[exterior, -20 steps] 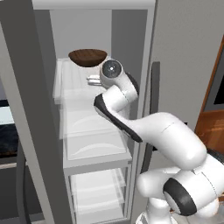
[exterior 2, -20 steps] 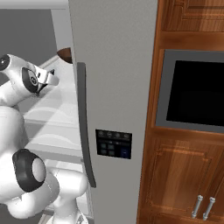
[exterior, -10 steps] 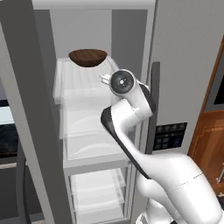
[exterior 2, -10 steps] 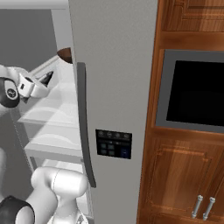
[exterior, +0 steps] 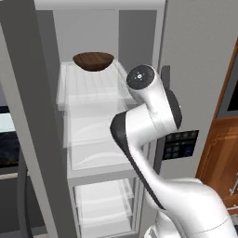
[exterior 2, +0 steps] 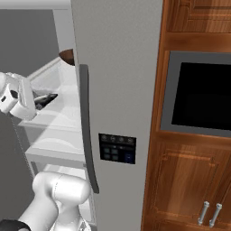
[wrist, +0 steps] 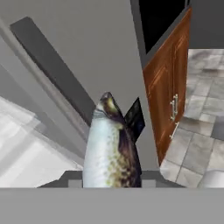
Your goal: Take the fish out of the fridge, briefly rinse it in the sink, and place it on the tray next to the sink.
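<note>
Nearest, in the hand view, the fish (wrist: 111, 148) stands up from between the jaws, which are clamped on it: a smooth, tapering body with a pale silvery belly, a dark speckled back and a pointed end farthest from the fingers. In the right base view the gripper (exterior 2: 45, 99) shows as a white block with dark tips, and the fish (exterior 2: 47, 98) is a thin dark sliver sticking out of it, just in front of the open shelves.

Past the fish tip in the hand view runs the long dark bar of the door handle (wrist: 52, 68), matte and straight, on the flat grey door of the fridge (wrist: 87, 39). Off to one side of the jaws stands a glossy brown wooden cabinet (wrist: 170, 83) with 2 slim metal pulls, above a grey tiled floor (wrist: 201, 127).

Farther in, beyond the gripper, the fridge (exterior: 95, 28) holds clear, glassy shelves (exterior: 93, 86) with faint ribbing and translucent drawers below. On the upper shelf, well behind and above the jaws, sits a round dark brown wooden bowl (exterior: 93, 60). A small dark control panel (exterior 2: 117, 148) is set into the grey door front.
</note>
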